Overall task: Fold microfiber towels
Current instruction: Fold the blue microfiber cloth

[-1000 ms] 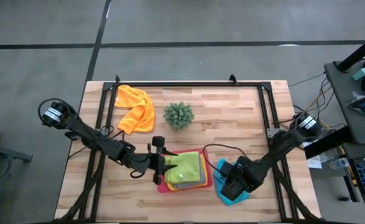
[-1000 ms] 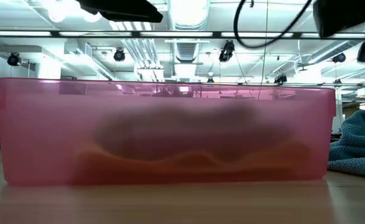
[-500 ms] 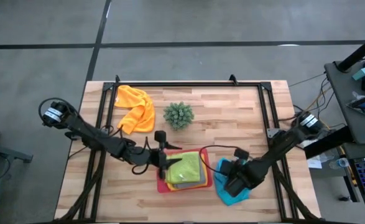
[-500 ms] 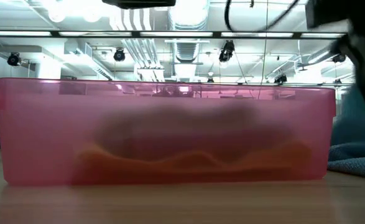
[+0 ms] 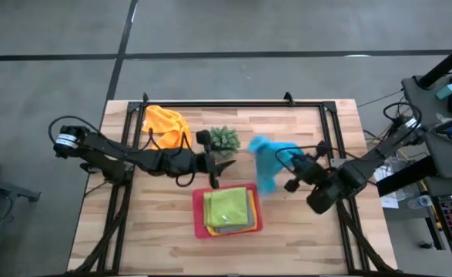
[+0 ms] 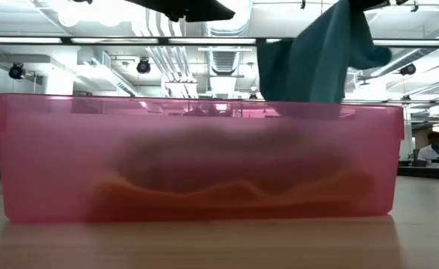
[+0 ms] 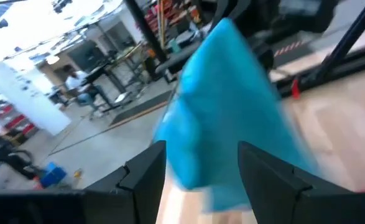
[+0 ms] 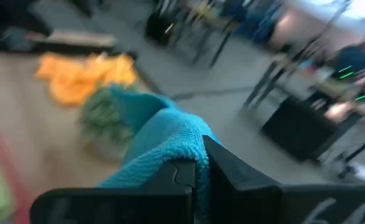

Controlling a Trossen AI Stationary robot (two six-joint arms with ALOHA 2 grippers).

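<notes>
A light blue towel hangs in the air over the middle of the table, with my right gripper shut on it; it also shows above the tray in the low view. My left gripper stands open just left of it, near the plant, with the light blue towel ahead of its fingers and nothing between them. A lime green towel lies on top of a stack in the pink tray. An orange towel lies crumpled at the far left. My right gripper pinches a bunched fold of the light blue towel between its two fingers. The fingers come nearly level from the table's right side. The towel hangs slack below and beside them, clear of the table.
A small spiky green plant stands at the far middle, right beside my left gripper and close to the hanging towel. The pink tray fills the low view's foreground. A black frame runs round the table's edges.
My right gripper has taken hold of the light blue towel at the near right, then risen and swung toward the table's far edge and middle, turning level. The towel, then heaped on the table, now hangs clear. My left gripper has moved from the tray's left side toward the far edge.
</notes>
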